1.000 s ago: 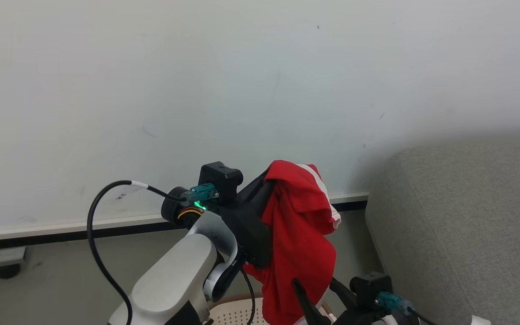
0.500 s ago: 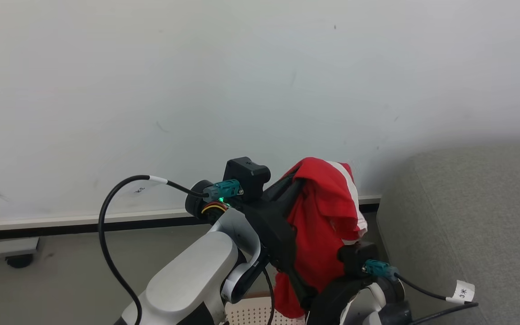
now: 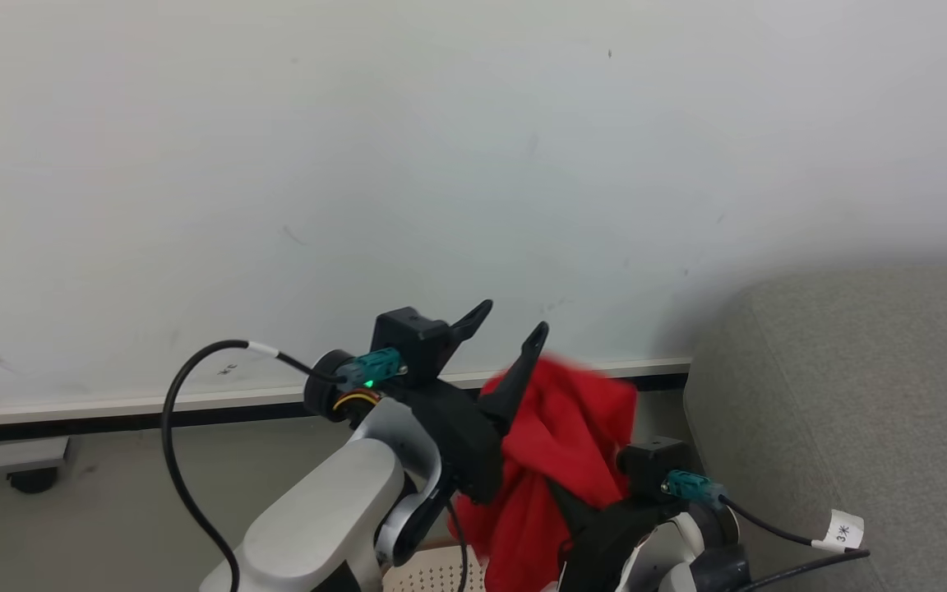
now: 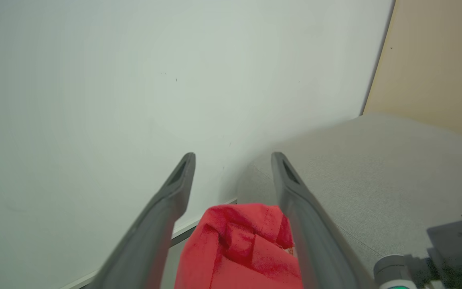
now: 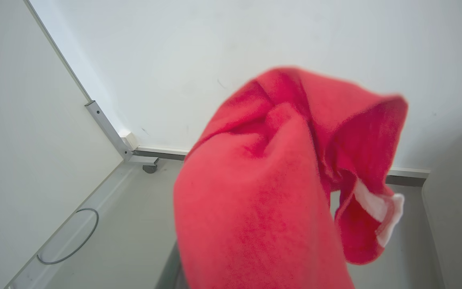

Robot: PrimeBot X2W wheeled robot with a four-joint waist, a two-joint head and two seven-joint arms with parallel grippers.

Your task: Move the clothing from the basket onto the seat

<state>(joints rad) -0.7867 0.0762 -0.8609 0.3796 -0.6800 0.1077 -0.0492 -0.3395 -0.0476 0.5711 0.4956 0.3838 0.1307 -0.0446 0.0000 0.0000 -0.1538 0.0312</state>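
Note:
The red clothing [image 3: 576, 423] hangs bunched between my two arms, in front of the wall. My left gripper [image 3: 510, 322] stands open above it, fingers pointing up and apart, with nothing between them; in the left wrist view the clothing [image 4: 241, 249] sags low between the spread fingers [image 4: 175, 192]. My right gripper [image 3: 562, 497] reaches up into the cloth from below and is shut on it. In the right wrist view the clothing [image 5: 271, 188] drapes over and hides the fingers, with a white trim at its edge. A strip of the perforated basket [image 3: 432, 575] peeks out at the bottom. The grey seat [image 3: 852, 395] is to the right.
A pale wall with a baseboard [image 3: 153, 407] runs behind the arms, above grey floor. A caster foot [image 3: 30, 477] stands at the far left. The left arm's black cable [image 3: 173, 427] loops out to the left. The seat [image 4: 375, 168] curves close beside the right arm.
My left gripper has opened and let go of the clothing, which has slumped lower. My right gripper rose into the cloth and shut on it.

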